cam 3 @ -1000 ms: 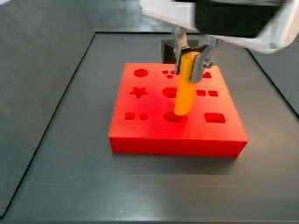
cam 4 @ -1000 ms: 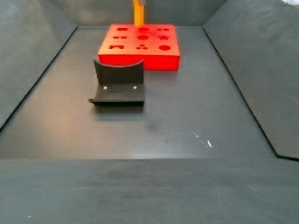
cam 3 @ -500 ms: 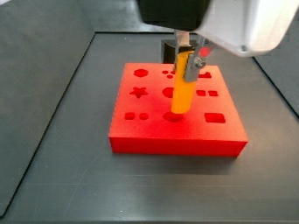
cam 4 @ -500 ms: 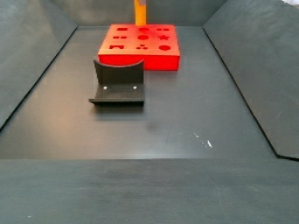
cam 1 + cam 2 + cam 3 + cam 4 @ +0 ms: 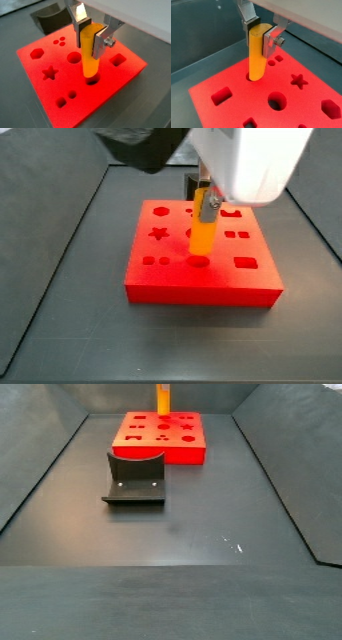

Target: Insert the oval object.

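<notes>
**Oval peg gripped upright, lower tip just above a hole of the red block**

Gripper (image 5: 92, 34) sits above the red block (image 5: 40, 75), jaws clamped on the upper part of the oval object (image 5: 90, 55). Silver finger plates press both sides of the peg's top in both wrist views; fingers (image 5: 271, 39) touch it directly, no gap visible.

The oval object (image 5: 256, 52) is orange-yellow, long, slim, standing close to upright. Its lower end is just above a hole on the block's top face; in both wrist views the whole tip shows, not in the hole. All of the peg's length is above the block surface.

In a side view the peg (image 5: 202, 226) stands near the middle of the red block (image 5: 201, 288), gripper (image 5: 203, 194) right over it, the arm's white body covering the upper frame. In a side view from far off, the red block (image 5: 162, 446) lies at the far end of the dark floor, the peg (image 5: 163, 398) poking up at its far edge; gripper is cut off there.

Block top shows other cutouts: star (image 5: 49, 74), hexagon (image 5: 36, 52), round hole (image 5: 73, 58), square (image 5: 117, 60), three small dots (image 5: 59, 40).

The fixture (image 5: 135, 476) stands on the floor just in front of the block, apart from the peg; its dark corner also shows in a wrist view (image 5: 50, 17).
</notes>
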